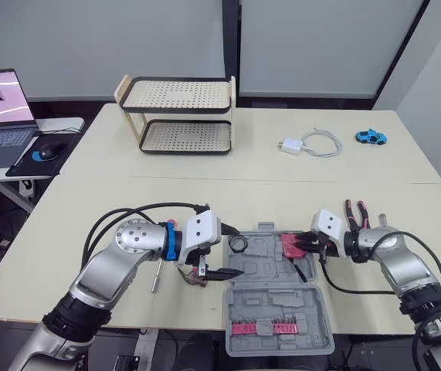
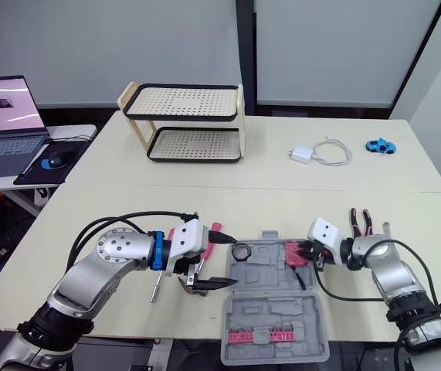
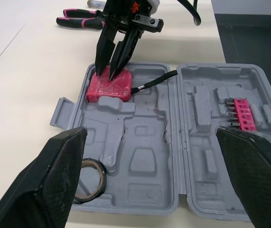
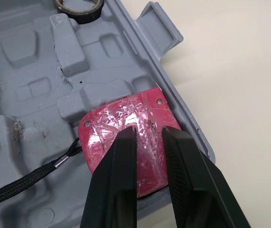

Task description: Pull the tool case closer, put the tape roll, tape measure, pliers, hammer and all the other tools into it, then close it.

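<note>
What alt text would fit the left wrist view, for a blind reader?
An open grey tool case lies on a pale table, with the right pincer on a red tape measure in one corner. A dark tape roll sits in the same half, pink pliers lie on the table beyond, and the left pincer is wide open.

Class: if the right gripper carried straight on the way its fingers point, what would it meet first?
The red tape measure lying in the open tool case, directly ahead of the right gripper. It may even be touching it, since the gap is hard to judge.
</note>
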